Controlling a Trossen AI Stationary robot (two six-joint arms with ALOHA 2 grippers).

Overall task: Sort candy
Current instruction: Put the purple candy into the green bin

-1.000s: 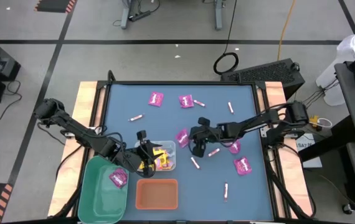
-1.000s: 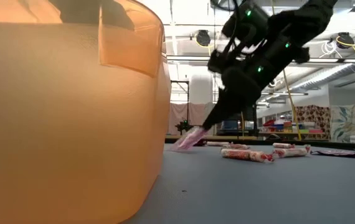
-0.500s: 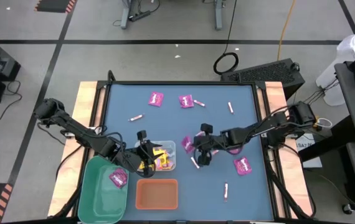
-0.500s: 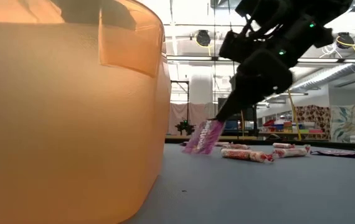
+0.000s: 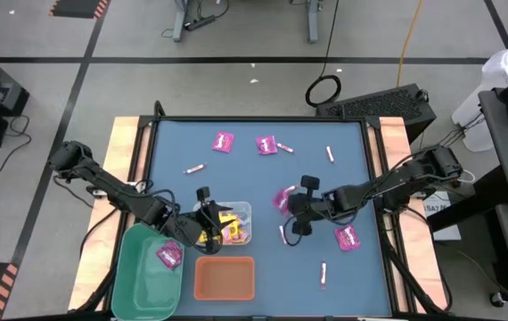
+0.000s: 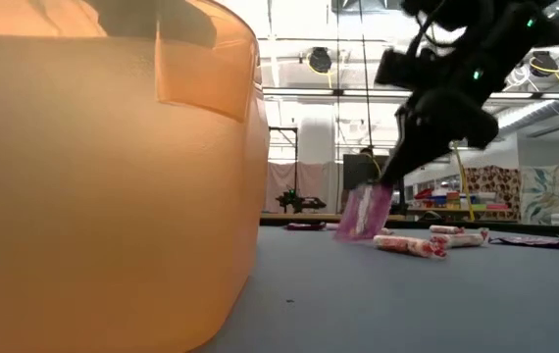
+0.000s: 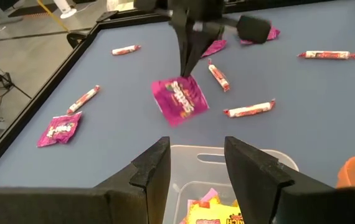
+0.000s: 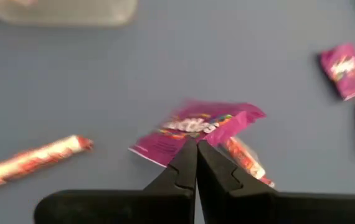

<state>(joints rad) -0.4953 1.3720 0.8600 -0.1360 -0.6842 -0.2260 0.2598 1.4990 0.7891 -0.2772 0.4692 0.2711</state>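
The right gripper (image 5: 282,203) hangs over the middle of the blue tabletop (image 5: 236,178), a little to the right of the clear bin (image 5: 241,214). Its jaws are pressed together on one edge of a magenta square packet (image 5: 282,198). In the low view the packet (image 6: 363,212) hangs down from the jaws, tilted, with its bottom edge close to the tabletop. I cannot tell if it touches. A pink-and-white stick (image 6: 412,245) lies just beside it on the tabletop.

The left gripper (image 5: 208,219) waits over the clear bin. Its jaws are spread apart with nothing between them. Yellow square packets (image 5: 229,226) lie in that bin. The green bin (image 5: 138,285) holds one magenta packet (image 5: 168,255). The orange bin (image 5: 225,278) sits next to the green one, near the front edge.

More candy is still spread on the tabletop. Two magenta packets (image 5: 224,141) lie near the far edge, and one more (image 5: 348,237) lies to the right of the right gripper. Thin sticks lie here and there: one on the left side (image 5: 194,168), one near the far right (image 5: 330,154), and one near the front (image 5: 323,273).
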